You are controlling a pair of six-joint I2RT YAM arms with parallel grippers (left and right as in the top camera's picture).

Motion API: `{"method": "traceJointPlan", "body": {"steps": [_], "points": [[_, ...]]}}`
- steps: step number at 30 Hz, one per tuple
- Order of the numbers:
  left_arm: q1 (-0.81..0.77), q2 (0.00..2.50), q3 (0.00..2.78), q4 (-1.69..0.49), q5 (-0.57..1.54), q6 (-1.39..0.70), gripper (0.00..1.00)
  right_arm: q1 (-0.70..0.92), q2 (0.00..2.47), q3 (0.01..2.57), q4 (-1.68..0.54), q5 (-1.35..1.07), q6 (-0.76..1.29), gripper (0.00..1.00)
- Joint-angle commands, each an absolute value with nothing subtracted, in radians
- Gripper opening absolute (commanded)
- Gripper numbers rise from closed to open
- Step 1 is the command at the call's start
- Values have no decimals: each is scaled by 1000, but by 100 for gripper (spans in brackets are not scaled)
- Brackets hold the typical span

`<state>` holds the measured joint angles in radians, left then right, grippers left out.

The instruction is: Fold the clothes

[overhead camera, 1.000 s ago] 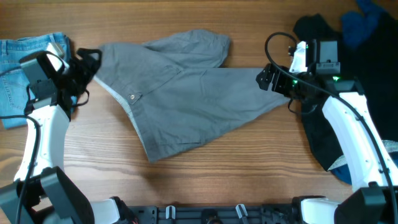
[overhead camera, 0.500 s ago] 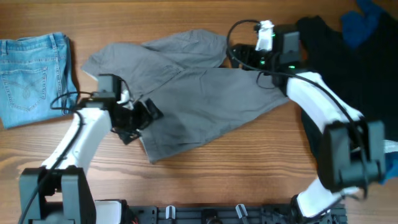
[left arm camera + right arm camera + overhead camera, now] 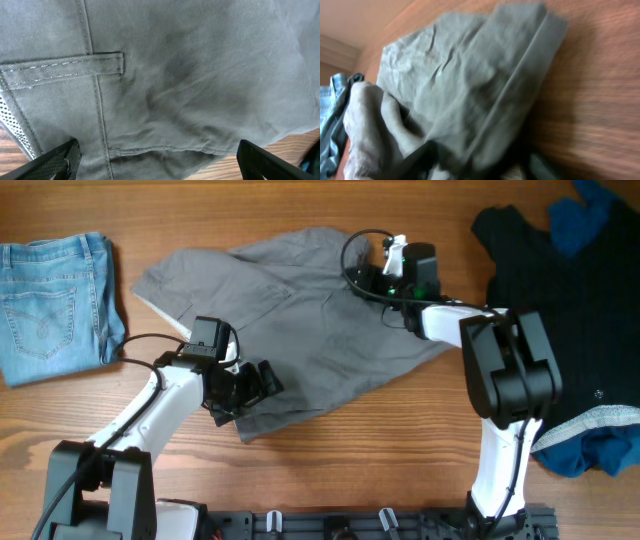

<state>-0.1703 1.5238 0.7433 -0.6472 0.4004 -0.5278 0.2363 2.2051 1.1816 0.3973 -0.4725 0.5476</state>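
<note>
Left gripper [image 3: 255,387] is seen with its jaws spread wide, held low over the grey trousers [image 3: 320,330] near their lower waist corner. In the left wrist view its two fingertips [image 3: 60,159] are shown far apart at either side of the cloth, with nothing caught between them. The trousers are laid flat across the middle of the wooden table [image 3: 400,450], their long axis running roughly left to right. The waistband is turned to the left, where a pale lining [image 3: 11,117] is exposed along the slanted edge, and the legs are pointed to the right. One leg is stretched out toward the right arm, while the other is bunched up toward the far edge. Right gripper [image 3: 372,280] is placed at that upper fold of cloth. Whether its jaws are closed on the fabric cannot be told, the right wrist view being blurred and filled with crumpled grey cloth. Folded light-blue jeans [image 3: 55,305] are set well apart at the left, and a heap of dark clothing [image 3: 560,320] is piled at the right.
</note>
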Motion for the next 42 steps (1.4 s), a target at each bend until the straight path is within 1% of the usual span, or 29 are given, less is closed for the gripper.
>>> {"method": "traceJointPlan", "body": {"steps": [1, 2, 4, 7, 11, 13, 14, 15, 17, 18, 19, 21, 25, 30, 33, 34, 35, 38, 41, 42], "points": [[-173, 1520, 737, -643, 387, -513, 100, 251, 2242, 1186, 434, -391, 594, 13], [-173, 1521, 737, -643, 387, -513, 100, 246, 2242, 1187, 471, -388, 610, 8], [-173, 1520, 737, -643, 387, -513, 100, 225, 2242, 1207, 539, -385, 638, 4], [-173, 1521, 737, -643, 380, -513, 100, 166, 2236, 1282, 559, -395, 667, 4], [-173, 1520, 737, -643, 368, -513, 100, 71, 2204, 1349, 480, -434, 664, 4], [-173, 1520, 737, -635, 365, -513, 100, 24, 2184, 1349, 397, -434, 649, 13], [-173, 1521, 737, -630, 365, -513, 100, 10, 2182, 1349, 357, -440, 628, 22], [-173, 1520, 737, -622, 364, -513, 100, -2, 2180, 1349, 311, -447, 599, 34], [-173, 1520, 737, -600, 365, -513, 100, -21, 2178, 1349, 178, -449, 534, 44], [-173, 1520, 737, -592, 364, -513, 100, -28, 2178, 1349, 106, -444, 498, 55], [-173, 1521, 737, -583, 364, -513, 100, -37, 2178, 1349, 2, -420, 466, 63], [-173, 1520, 737, -577, 365, -513, 100, -52, 2175, 1349, -153, -371, 414, 71], [-173, 1520, 737, -609, 374, -517, 100, -89, 2101, 1349, -292, -364, 384, 75], [-173, 1520, 737, -733, 411, -688, 100, -121, 1871, 1349, -436, -261, 366, 77], [-173, 1520, 737, -793, 413, -804, 98, -121, 1749, 1349, -585, -186, 365, 80], [-173, 1520, 737, -810, 416, -879, 98, -121, 1724, 1349, -632, -178, 366, 86], [-173, 1520, 737, -822, 418, -969, 98, -121, 1700, 1349, -696, -175, 366, 99], [-173, 1520, 737, -799, 414, -1147, 100, -121, 1681, 1349, -844, -182, 370, 100], [-173, 1520, 737, -717, 390, -1238, 100, -122, 1683, 1346, -986, -165, 367, 100], [-173, 1520, 737, -703, 375, -1273, 94, -122, 1683, 1346, -1029, -144, 372, 100]]}}
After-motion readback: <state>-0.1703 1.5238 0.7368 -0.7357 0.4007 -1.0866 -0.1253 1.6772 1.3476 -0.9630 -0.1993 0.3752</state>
